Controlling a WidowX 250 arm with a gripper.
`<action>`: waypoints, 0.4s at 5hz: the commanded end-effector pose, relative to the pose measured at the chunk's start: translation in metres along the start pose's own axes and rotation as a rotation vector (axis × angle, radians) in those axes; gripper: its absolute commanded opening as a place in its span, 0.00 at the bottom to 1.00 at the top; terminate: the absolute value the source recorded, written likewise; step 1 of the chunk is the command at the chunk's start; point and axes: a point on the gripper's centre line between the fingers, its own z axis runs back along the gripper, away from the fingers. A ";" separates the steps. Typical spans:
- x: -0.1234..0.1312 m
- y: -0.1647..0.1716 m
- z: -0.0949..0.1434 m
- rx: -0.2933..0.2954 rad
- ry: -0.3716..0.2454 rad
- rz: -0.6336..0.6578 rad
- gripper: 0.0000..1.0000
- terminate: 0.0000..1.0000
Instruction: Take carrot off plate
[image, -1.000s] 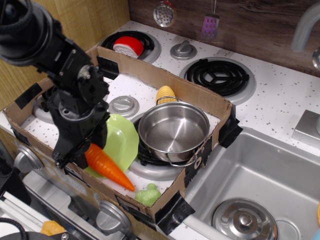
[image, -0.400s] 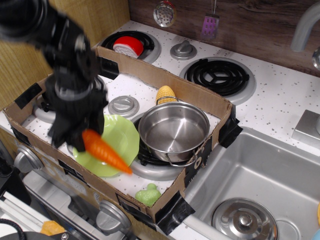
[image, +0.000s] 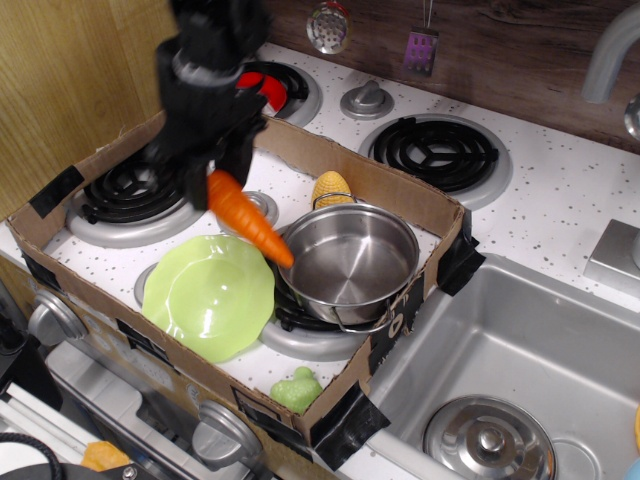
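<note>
The gripper (image: 212, 172) clenches the carrot (image: 249, 217) by its stem end, behind the plate (image: 208, 296). The carrot slants, tip pointing down-right toward the steel pot (image: 347, 262).

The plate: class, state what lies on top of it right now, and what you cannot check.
Nothing lies on the plate; its top is bare. The tool holds the carrot in the air, above and behind it. What the plate covers is hidden.

Your carrot (image: 249, 217) was up in the air, glossy orange, slanting point-down toward the right, clear of the plate (image: 210, 296). That plate, lime green with its wavy rim, sat flat and bare in front of it.
</note>
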 end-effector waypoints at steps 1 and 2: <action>0.036 -0.056 0.014 0.036 -0.083 -0.189 0.00 0.00; 0.051 -0.074 0.006 0.046 -0.097 -0.255 0.00 0.00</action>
